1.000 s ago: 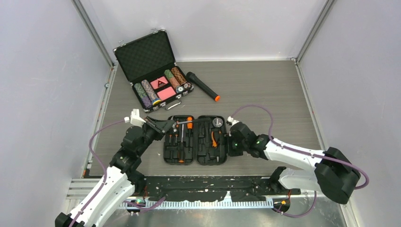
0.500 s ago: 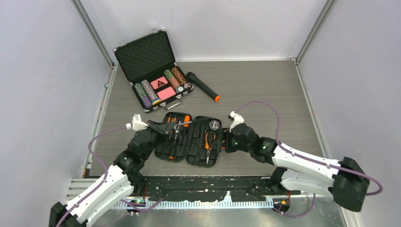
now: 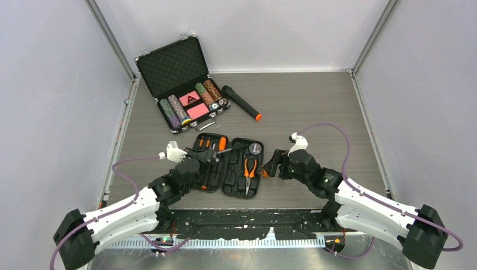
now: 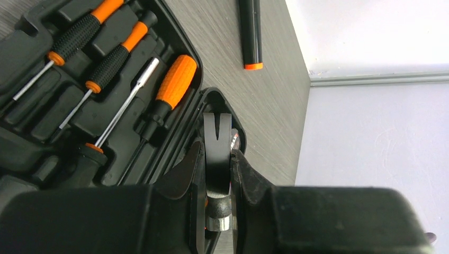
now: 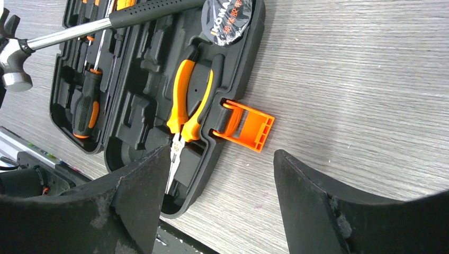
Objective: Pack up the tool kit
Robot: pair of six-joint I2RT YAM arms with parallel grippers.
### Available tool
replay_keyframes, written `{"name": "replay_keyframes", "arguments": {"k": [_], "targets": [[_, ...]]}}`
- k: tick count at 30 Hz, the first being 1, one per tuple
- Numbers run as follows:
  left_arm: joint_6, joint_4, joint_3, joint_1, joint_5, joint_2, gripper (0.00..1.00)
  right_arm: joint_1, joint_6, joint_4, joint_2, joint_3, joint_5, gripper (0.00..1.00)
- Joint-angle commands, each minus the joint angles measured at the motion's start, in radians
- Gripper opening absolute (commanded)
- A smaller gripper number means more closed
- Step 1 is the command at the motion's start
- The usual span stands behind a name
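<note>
Tool kit case (image 3: 228, 166): lying open and flat on the counter (image 3: 315, 112), near its front edge, between the two arms. Both halves face up.

Left half: several orange-and-black screwdrivers (image 4: 106, 58) seated in moulded slots. Right half: orange-handled pliers (image 5: 188, 100) seated in their recess, and a round black item with a printed label (image 5: 230, 18) at the far end. The orange latch (image 5: 246, 127) stands out from the right edge of the case, hinged open over the counter.

Left tool (image 4: 217, 159): pinching the hammer (image 4: 217, 143) at its head, with the claw showing between the fingers. The hammer's shaft and black grip reach across the far end of the case towards the round item. Whether the grip touches the case cannot be determined.

Right tool (image 5: 219, 159): jaws spread wide, gripping nothing, positioned just beside the right edge of the case by the latch.

Also on the counter, well apart at the rear left: an open poker chip case (image 3: 180, 84) and a black flashlight with an orange tip (image 3: 242, 104) just beside it.
</note>
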State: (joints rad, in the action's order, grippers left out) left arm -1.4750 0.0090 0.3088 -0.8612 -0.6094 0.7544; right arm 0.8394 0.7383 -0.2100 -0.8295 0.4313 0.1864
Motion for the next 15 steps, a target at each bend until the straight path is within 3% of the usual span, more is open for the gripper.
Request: {"name": "replay_keyframes", "arguments": {"k": [1, 4, 8, 15], "targets": [[-0.026, 0.012, 0.061, -0.080, -0.088, 0.041, 0.10, -0.016, -0.014, 0.018, 0.040, -0.010, 0.021, 0.76], [-0.067, -0.038, 0.066, -0.129, -0.077, 0.058, 0.28, -0.021, -0.018, 0.018, 0.047, -0.011, 0.014, 0.76], [-0.117, -0.082, 0.067, -0.187, -0.052, 0.072, 0.43, -0.023, -0.019, 0.018, 0.054, -0.011, 0.003, 0.76], [-0.139, -0.114, 0.089, -0.267, 0.020, 0.096, 0.60, -0.023, -0.033, 0.021, 0.065, -0.011, -0.016, 0.76]]}}
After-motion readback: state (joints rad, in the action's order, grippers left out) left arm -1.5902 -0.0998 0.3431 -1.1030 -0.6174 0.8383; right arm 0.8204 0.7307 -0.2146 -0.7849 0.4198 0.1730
